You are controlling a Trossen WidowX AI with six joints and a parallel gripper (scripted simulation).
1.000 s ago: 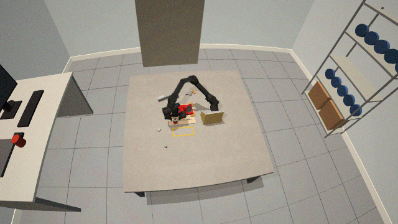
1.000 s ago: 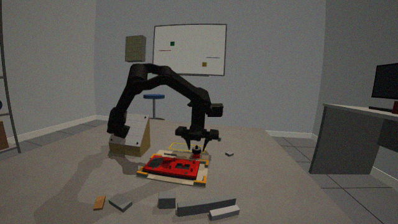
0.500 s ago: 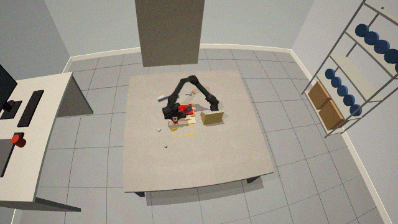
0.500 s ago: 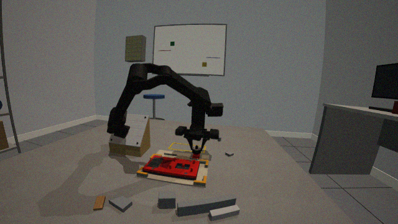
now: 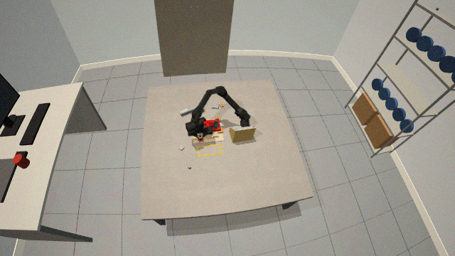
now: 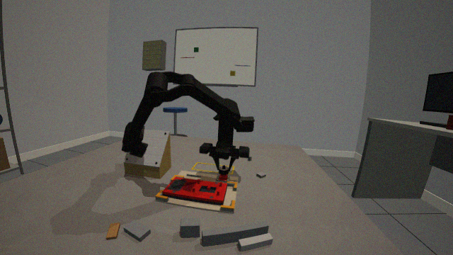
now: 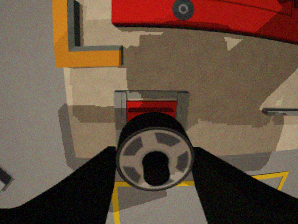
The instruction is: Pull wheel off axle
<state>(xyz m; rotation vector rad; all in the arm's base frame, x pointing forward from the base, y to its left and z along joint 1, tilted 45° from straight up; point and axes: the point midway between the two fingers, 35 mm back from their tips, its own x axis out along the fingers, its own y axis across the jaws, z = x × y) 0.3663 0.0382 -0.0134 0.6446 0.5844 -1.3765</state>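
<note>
No readable text, labels, brands or numbers anywhere in the three views. On the whiteboard (image 6: 216,57) only small coloured squares and short lines, no letters. On the table (image 5: 227,178) a yellow rectangular outline (image 5: 209,150), unlabelled. On the red part (image 6: 196,189) and the wheel (image 7: 154,151) no lettering either.
</note>
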